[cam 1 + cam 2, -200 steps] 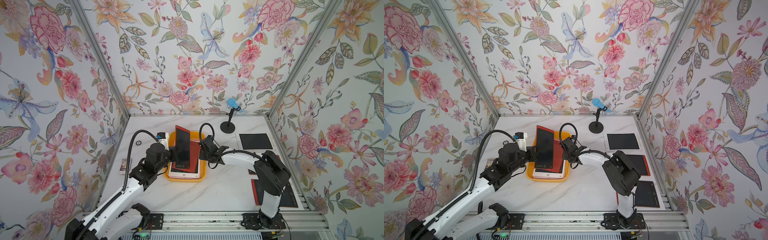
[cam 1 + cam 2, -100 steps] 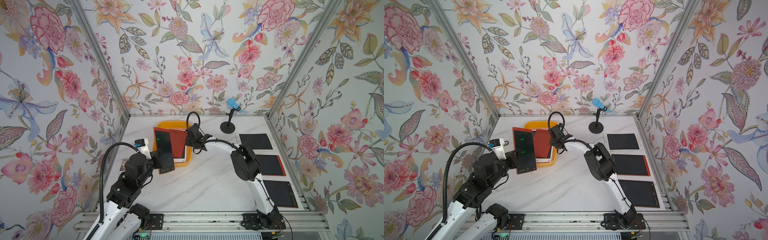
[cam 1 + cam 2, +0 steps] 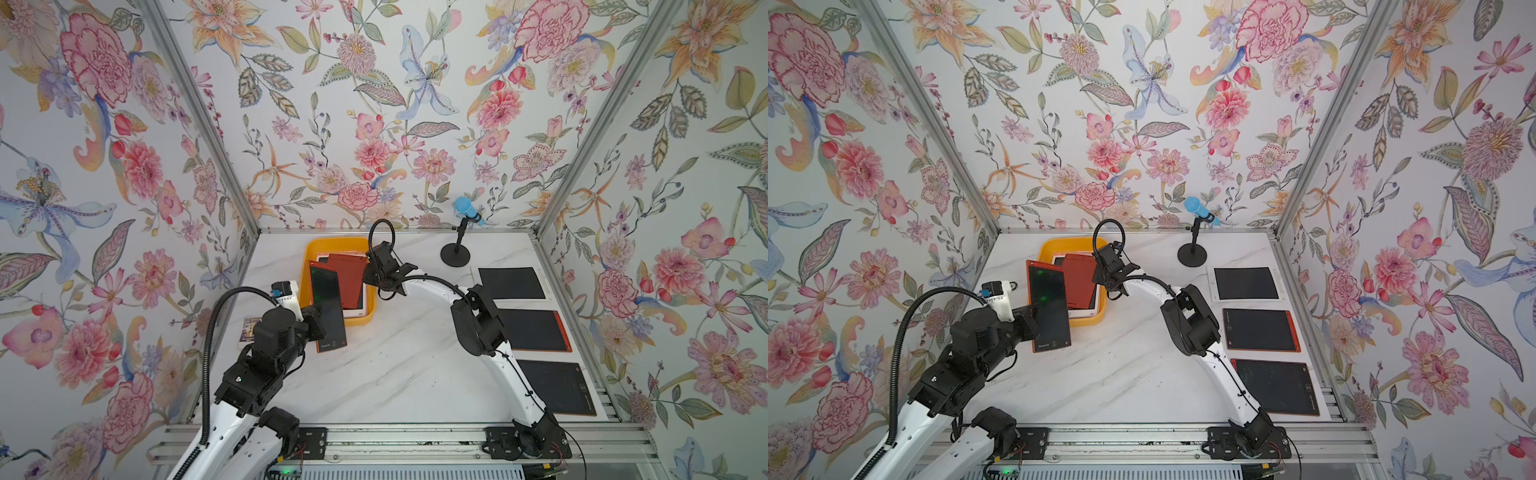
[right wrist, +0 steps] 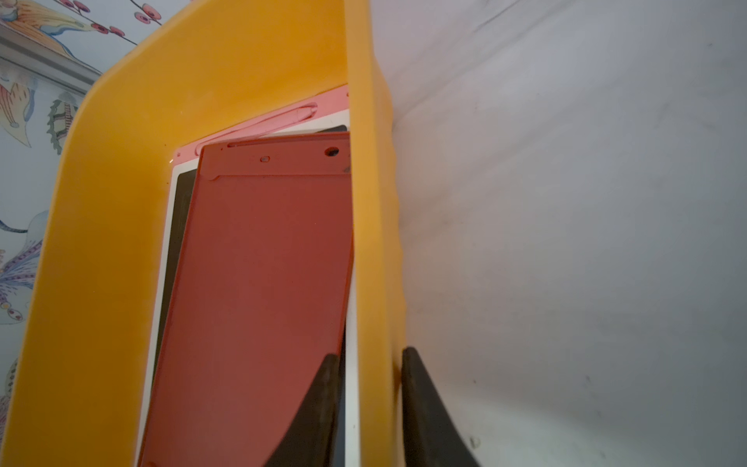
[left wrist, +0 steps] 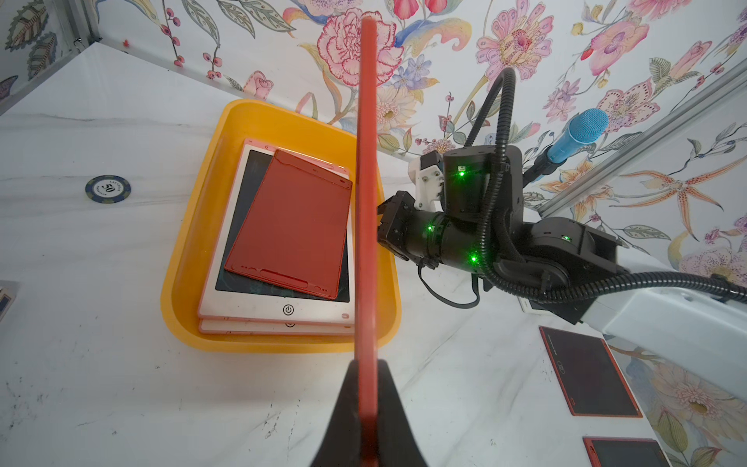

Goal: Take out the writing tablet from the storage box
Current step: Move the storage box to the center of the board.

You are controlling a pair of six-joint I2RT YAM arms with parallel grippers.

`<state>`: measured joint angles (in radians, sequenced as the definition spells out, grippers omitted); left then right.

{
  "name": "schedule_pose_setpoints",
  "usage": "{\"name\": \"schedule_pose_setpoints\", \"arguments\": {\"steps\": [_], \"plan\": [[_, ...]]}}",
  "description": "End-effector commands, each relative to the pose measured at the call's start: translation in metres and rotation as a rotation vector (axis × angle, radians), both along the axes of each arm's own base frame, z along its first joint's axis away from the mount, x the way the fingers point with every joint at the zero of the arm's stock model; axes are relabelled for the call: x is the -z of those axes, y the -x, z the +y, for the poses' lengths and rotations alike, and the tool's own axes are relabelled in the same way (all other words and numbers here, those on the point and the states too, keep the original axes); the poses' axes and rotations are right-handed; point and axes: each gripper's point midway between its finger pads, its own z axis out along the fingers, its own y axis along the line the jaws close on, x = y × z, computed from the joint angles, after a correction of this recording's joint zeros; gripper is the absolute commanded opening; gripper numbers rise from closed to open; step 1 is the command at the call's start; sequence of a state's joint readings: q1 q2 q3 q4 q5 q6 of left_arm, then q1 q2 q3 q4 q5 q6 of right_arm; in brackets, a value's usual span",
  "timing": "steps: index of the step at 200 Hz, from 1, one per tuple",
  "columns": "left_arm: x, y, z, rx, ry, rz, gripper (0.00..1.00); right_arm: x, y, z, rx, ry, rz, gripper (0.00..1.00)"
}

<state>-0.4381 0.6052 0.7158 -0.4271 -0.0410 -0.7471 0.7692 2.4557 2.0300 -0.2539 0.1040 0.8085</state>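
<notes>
Overhead, both top views show the storage box (image 3: 363, 319) near the back wall. A microphone stand (image 3: 455, 255) is on its right, and three tablets (image 3: 534, 330) lie in a row along the table's right edge. The left claw (image 3: 318, 322) holds the writing tablet (image 3: 328, 307) raised, hiding the box's left front corner. The right claw (image 3: 366, 275) sits at the box's right wall.

Left wrist view: the fingers (image 5: 343, 404) are pressed onto the tablet, which is seen edge-on. Inside the box, a red tablet (image 5: 291, 226) lies across a white tablet (image 5: 275, 309). A poker chip (image 5: 108, 188) lies well apart.

Right wrist view: the right claw is slightly spread astride the box wall, with one finger (image 4: 323, 404) inside and one outside. It pinches nothing.
</notes>
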Motion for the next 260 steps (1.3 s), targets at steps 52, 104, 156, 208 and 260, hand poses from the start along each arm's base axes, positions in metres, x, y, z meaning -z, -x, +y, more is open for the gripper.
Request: {"name": "schedule_pose_setpoints", "arguments": {"steps": [52,104,156,208,260], "plan": [[-0.042,-0.001,-0.008,0.058,0.013,-0.09,0.0,-0.135,0.029,-0.013,-0.105,-0.013,-0.183,0.82],[-0.084,0.005,-0.032,0.193,0.101,-0.17,0.0,-0.218,0.1,-0.036,-0.315,-0.303,-0.338,0.95],[-0.116,0.002,-0.075,0.402,0.212,-0.218,0.0,-0.251,0.19,-0.072,-0.576,-0.55,-0.4,0.95],[-0.124,0.004,-0.115,0.618,0.376,-0.224,0.0,-0.261,0.241,-0.094,-0.686,-0.603,-0.474,0.94],[-0.117,0.004,-0.132,0.721,0.457,-0.205,0.0,-0.276,0.264,-0.107,-0.694,-0.666,-0.472,0.7]]}}
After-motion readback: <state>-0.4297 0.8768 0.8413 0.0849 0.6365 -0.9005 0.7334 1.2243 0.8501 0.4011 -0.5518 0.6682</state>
